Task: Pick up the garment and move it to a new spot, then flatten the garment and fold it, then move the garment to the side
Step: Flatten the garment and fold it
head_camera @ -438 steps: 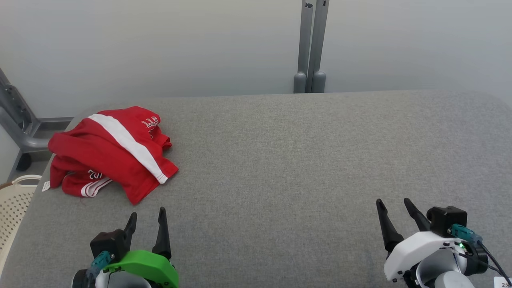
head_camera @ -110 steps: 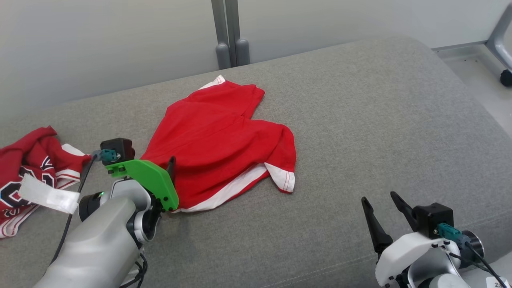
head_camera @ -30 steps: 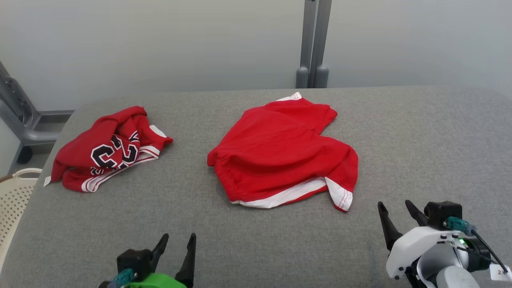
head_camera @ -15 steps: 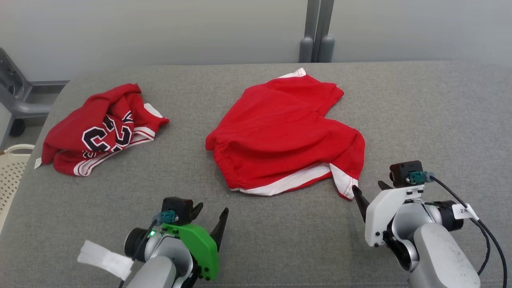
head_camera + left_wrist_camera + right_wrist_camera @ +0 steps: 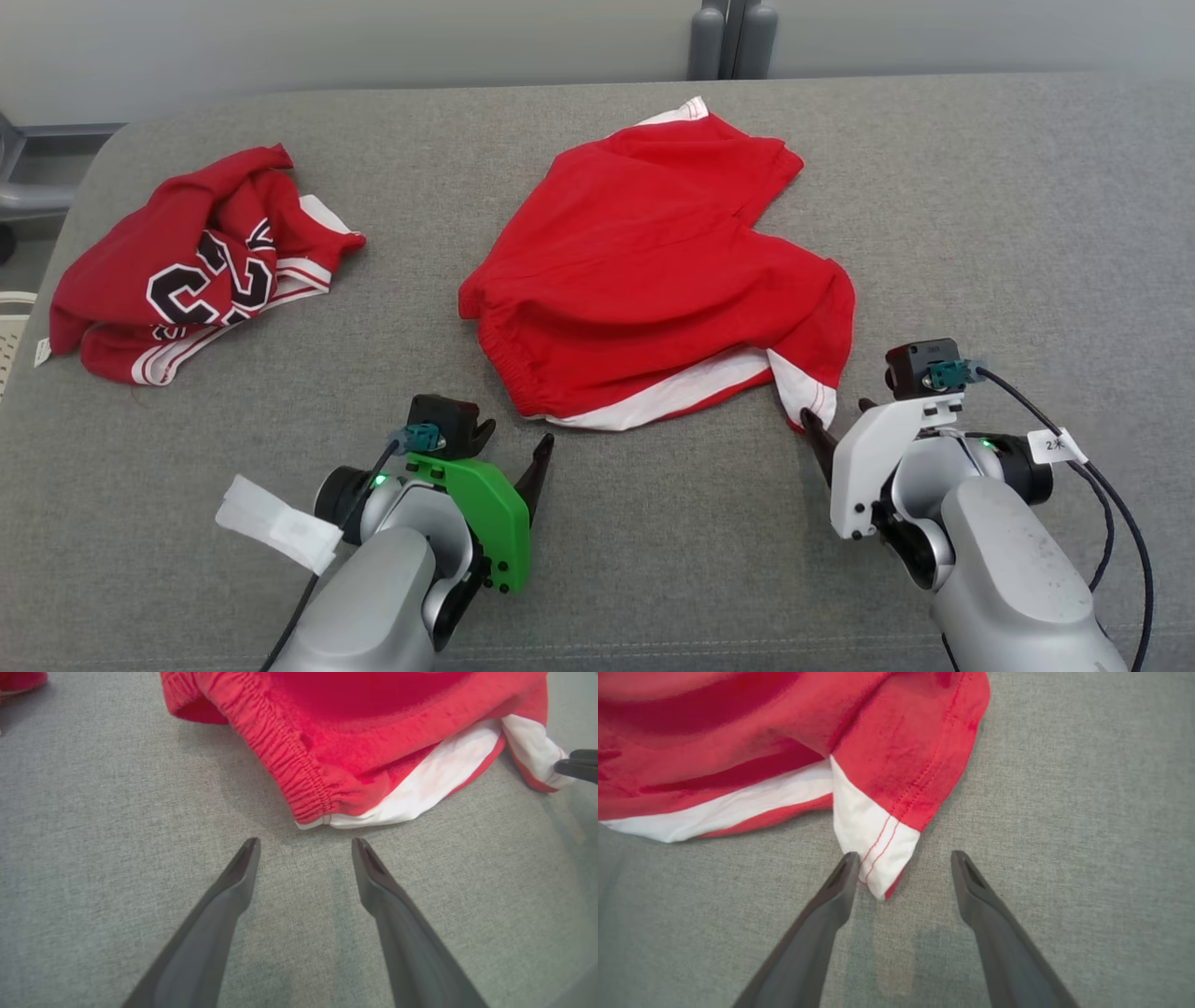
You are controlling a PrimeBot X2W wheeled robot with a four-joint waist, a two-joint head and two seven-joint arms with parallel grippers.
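Red, limp shorts (image 5: pixel 653 271): my left end effector (image 5: pixel 304 842) faced waistband corner (image 5: pixel 313 807), right end effector (image 5: pixel 904 855) hem corner (image 5: pixel 878 868), both spread.

I've got the left gripper (image 5: pixel 516 434) low and reaching forward, jaws wide apart, its green wrist cover (image 5: pixel 481 509) turned inward. The right gripper (image 5: pixel 834 412) mirrors it, jaws equally wide, white wrist cover (image 5: pixel 873 453) inward. Left forearm (image 5: pixel 373 597) and right forearm (image 5: pixel 1018 579) rise from below.

Folded black numerals (image 5: pixel 201 285), apparently 23, mark the crumpled red jersey (image 5: pixel 112 280) at left; the right arm's white cable tag (image 5: pixel 1055 446) shows a 2 and an unclear mark.
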